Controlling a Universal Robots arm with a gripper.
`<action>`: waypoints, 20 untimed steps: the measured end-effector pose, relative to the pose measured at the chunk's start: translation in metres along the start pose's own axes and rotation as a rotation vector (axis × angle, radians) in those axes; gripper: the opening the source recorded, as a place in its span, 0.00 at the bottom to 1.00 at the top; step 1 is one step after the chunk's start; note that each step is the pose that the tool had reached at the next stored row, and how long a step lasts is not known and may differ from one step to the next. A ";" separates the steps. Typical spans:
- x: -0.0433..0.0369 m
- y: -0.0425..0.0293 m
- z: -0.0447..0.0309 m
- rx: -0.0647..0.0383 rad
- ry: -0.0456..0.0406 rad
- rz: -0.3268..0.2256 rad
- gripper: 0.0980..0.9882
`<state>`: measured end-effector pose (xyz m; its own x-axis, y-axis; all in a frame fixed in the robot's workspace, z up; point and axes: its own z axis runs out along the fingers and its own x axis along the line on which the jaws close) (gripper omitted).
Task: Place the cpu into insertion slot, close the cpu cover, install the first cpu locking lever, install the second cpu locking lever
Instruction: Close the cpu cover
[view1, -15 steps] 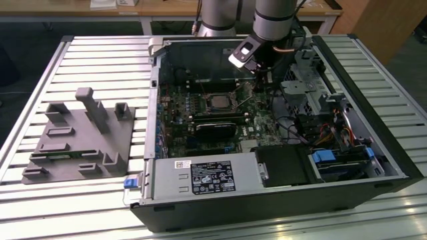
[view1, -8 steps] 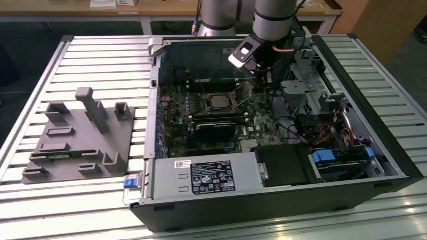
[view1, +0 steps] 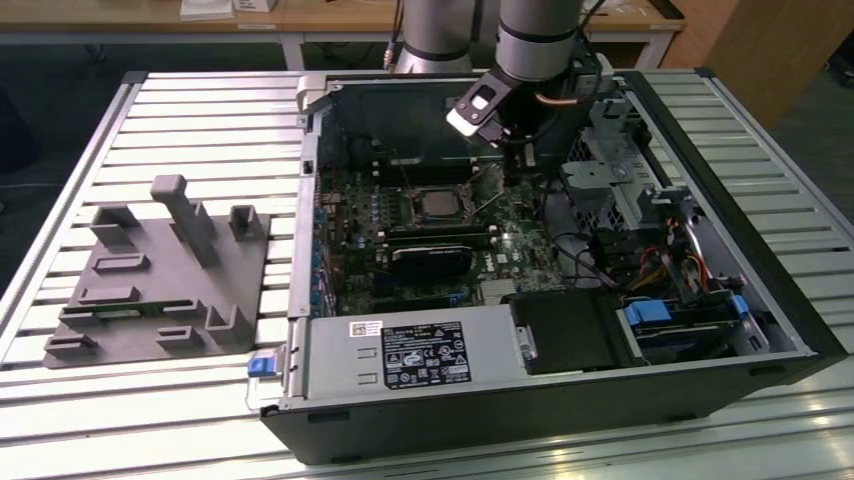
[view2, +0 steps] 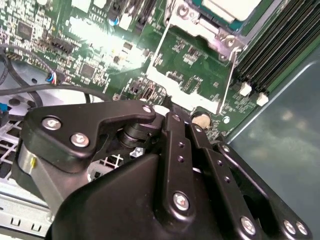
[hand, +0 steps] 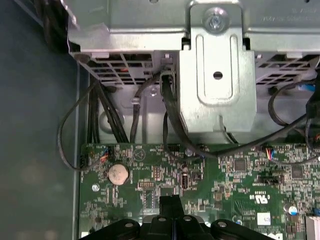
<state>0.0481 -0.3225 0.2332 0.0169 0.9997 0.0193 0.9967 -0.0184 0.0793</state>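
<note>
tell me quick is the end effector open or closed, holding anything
End effector: closed, fingertips together, nothing seen held between them, above the motherboard.

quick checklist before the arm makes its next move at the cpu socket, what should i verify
1. cpu lying in the insertion slot: ok, its silvery top sits inside the rim.
2. cpu cover shut: not ok, it stands open off its hinge edge.
3. gripper close to the socket: ok, it hangs above the board, toward the exterior view's right of the socket.
4. What the gripper holds: nothing.
5. cables away from the socket: ok, they lie to the exterior view's right of it.
</note>
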 end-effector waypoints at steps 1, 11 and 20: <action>0.0000 -0.0017 -0.0001 0.000 0.0000 0.000 0.01; -0.0004 -0.0235 -0.0020 -0.001 0.0021 0.000 0.01; -0.0008 -0.0459 -0.0039 -0.004 0.0044 0.000 0.01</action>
<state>0.0021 -0.3225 0.2334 0.0170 0.9996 0.0237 0.9964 -0.0189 0.0829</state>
